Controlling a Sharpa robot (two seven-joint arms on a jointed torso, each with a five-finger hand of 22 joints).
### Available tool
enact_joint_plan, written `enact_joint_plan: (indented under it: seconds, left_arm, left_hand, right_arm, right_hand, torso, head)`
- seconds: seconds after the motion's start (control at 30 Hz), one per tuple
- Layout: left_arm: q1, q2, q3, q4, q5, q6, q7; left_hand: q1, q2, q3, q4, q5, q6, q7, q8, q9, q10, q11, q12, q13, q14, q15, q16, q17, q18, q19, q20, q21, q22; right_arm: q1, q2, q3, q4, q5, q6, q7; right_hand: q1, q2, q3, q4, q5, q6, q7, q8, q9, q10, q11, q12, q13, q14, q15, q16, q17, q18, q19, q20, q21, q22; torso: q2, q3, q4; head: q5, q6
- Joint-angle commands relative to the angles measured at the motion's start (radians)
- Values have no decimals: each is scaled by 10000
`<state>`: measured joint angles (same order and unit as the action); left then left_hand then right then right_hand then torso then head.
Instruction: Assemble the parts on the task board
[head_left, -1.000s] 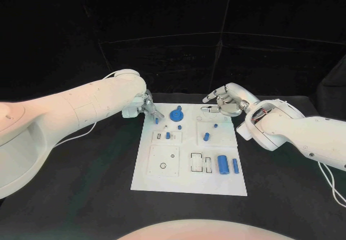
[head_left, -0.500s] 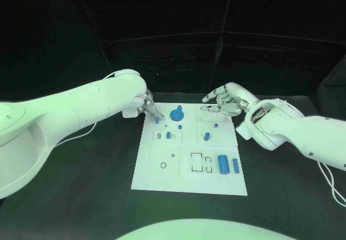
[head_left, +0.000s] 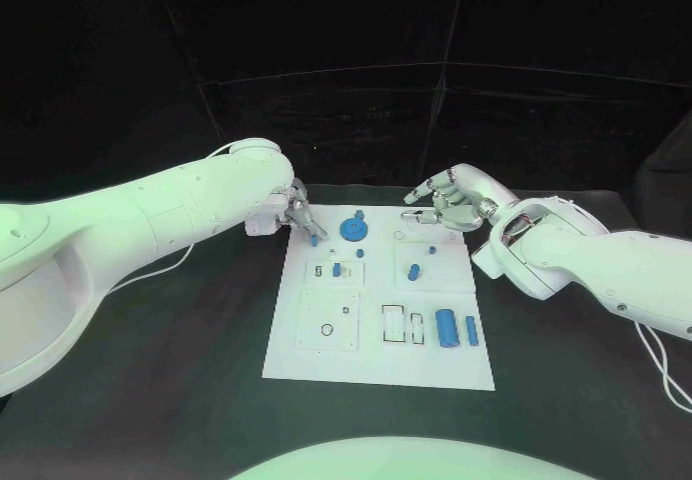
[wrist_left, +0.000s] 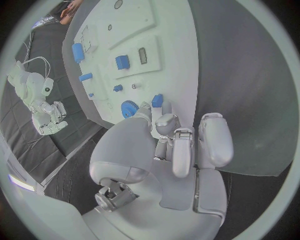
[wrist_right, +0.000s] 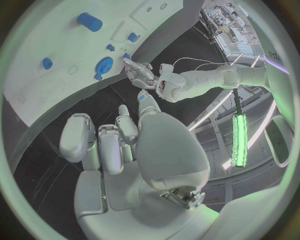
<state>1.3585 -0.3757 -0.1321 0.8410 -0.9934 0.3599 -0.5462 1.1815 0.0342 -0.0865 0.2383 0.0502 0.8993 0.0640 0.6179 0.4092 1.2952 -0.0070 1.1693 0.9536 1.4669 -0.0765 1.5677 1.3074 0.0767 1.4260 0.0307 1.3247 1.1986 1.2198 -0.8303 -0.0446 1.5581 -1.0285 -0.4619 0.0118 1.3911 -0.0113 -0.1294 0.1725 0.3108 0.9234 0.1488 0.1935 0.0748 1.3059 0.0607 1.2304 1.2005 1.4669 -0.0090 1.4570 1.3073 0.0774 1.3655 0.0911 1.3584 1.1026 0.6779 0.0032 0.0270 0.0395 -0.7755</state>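
two hands flank the task board's (head_left: 378, 350) far edge: my left hand (head_left: 296, 216) hovers just above a small blue part (head_left: 313, 239) at the far left corner. my right hand (head_left: 454, 203) hovers with fingers curled on nothing off the far right corner.

I see the white task board (head_left: 378, 345) lying flat between both robot hands; the left robot hand (head_left: 296, 216) hovers just above a small blue peg (head_left: 313, 239) near a blue gear (head_left: 353, 229).

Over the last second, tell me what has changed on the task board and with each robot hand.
Nothing visibly moved. The left robot hand still hovers just above a small blue part at the far left corner of the task board. The right robot hand still hovers by the far right corner with nothing in it. The blue gear lies where it was.
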Motion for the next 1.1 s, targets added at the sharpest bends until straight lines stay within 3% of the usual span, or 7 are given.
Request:
enact_joint_plan:
  seconds: [0.03, 0.3, 0.43, 0.53, 0.73, 0.83, 1.1]
  left_arm:
    - [17, -17, 4, 67, -63, 27, 137]
    - [17, -43, 4, 129, -63, -5, 113]
    - [17, -61, 4, 140, -63, -19, 102]
    - [17, -70, 4, 147, -63, -31, 89]
    - [17, -82, 5, 165, -63, -50, 110]
    - [17, -94, 5, 179, -62, -81, 144]
    - [27, -291, 9, 382, 124, -450, 243]
  left_hand:
    - [-76, -65, -164, 8, -22, 89, -32, 78, 14, 21, -57, 65, -4, 1039, 24, 31, 2634, 21, 11, 46, 30, 14]
    - [-53, -49, -190, -11, -20, 99, -42, 90, 17, 24, -64, 66, -5, 1039, 19, 31, 2634, 19, 12, 41, 33, 22]
    - [227, 119, -101, -198, -17, 118, -62, 129, 31, 23, -81, 57, -22, 1039, 1, 31, 2634, 21, 7, 25, 24, 19]
    - [924, 510, 345, -624, -2, 91, -125, 144, 40, 15, -145, 42, -33, 1039, -39, 31, 2634, 24, 6, 0, 19, 22]
    - [2140, 978, 1423, -1548, -1, -52, -230, 73, 6, -56, -247, -60, -90, 1039, -135, 31, 2634, 28, -3, -89, 0, 19]
    - [2254, 977, 1899, -1795, -3, -89, -200, 88, 31, -69, -220, -115, -127, 1039, -128, 31, 2634, 22, -1, -109, -1, 33]
    - [1551, 559, 3472, -2153, -22, -152, -179, 288, 233, 17, -202, -147, -151, 1039, -95, 31, 2634, 19, 5, -75, -20, 58]
  right_arm:
    - [19, 24, 6, -12, 12, -2, 74]
    - [19, 43, 6, -39, 12, 11, 73]
    - [18, 54, 6, -47, 12, 14, 73]
    - [18, 59, 6, -51, 12, 17, 71]
    - [18, 67, 6, -62, 12, 28, 63]
    - [18, 73, 6, -69, 12, 33, 62]
    - [18, 75, 6, -89, 12, 38, 57]
  right_hand:
    - [3, 113, -48, -15, 31, -56, 2, 52, -17, -45, 15, -37, 1, 560, -58, -41, 514, 124, -80, 0, -67, -9]
    - [7, 117, -50, -16, 38, -57, 2, 54, -17, -43, 15, -33, 3, 560, -58, -42, 514, 123, -78, 0, -65, -4]
    - [24, 134, -47, -23, 56, -60, 3, 60, -19, -38, 13, -26, 9, 561, -57, -44, 513, 125, -80, 0, -71, -12]
    - [31, 142, -44, -25, 61, -61, 3, 62, -19, -41, 13, -29, 5, 561, -58, -44, 514, 123, -76, 0, -68, -4]
    - [43, 154, -40, -30, 71, -63, 3, 65, -20, -39, 12, -25, 7, 561, -58, -45, 514, 123, -76, 0, -69, -5]
    - [49, 160, -39, -33, 78, -63, 3, 67, -20, -41, 13, -28, 3, 562, -58, -45, 515, 124, -78, 0, -72, -10]
    - [56, 165, -37, -35, 85, -64, 3, 69, -21, -44, 13, -31, 0, 562, -58, -45, 516, 125, -79, -1, -75, -15]
  torso:
    - [10, -1, -8]
    - [3, -1, 3]
    - [1, 2, 5]
    - [3, -2, 0]
    - [8, 2, -16]
    - [10, 2, -16]
    - [-1, 7, 7]
  head:
    - [-1, -13]
    - [12, -28]
    - [15, -39]
    - [18, -50]
    - [20, -83]
    - [16, -90]
    - [-21, -90]
